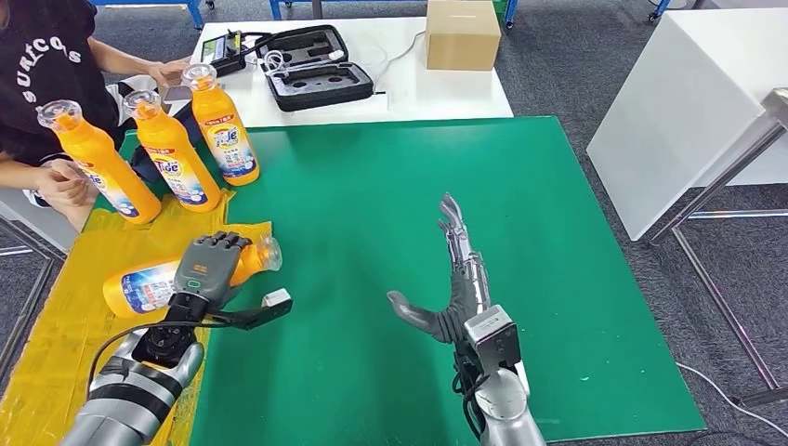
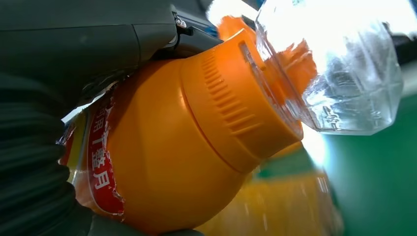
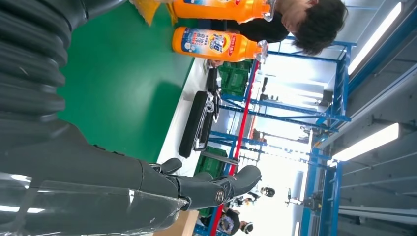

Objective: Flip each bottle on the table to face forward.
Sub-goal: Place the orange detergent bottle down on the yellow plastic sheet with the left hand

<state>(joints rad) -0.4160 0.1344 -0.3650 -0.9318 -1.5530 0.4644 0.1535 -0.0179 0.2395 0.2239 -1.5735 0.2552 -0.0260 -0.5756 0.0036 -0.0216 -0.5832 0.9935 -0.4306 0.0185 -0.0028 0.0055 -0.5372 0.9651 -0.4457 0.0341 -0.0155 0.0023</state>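
Lying bottle (image 1: 153,283): orange body, clear cap (image 2: 334,69) over an orange ribbed collar, blue-and-white label with a torn red strip near the shoulder; held on its side just above the yellow cloth (image 1: 56,325) at the near left of the surface, cap toward the green mat (image 1: 418,232).
Left robot hand (image 1: 212,265): clamped over the lying bottle from above, fingers wrapped round its upper body just behind the collar.
Standing bottles: three upright in a row at the far left; the nearest bottle (image 1: 98,163) and the middle bottle (image 1: 172,153) stood at the mat's left edge, the far bottle (image 1: 223,125) on the mat's back corner; all close together, caps up.
Right robot hand (image 1: 451,279): empty, fingers straight and apart, thumb out to the side; hovered over the mat's middle, well apart from every bottle.
Open room: broad bare green between the two robot hands and out to the mat's right edge.
Edges: yellow cloth overhung the near left edge; white surface (image 1: 455,98) beyond the mat carried an open black case (image 1: 316,65) and a cardboard box (image 1: 462,34).
Person (image 1: 46,65): seated at the far left, one hand (image 1: 60,181) beside the nearest bottle.
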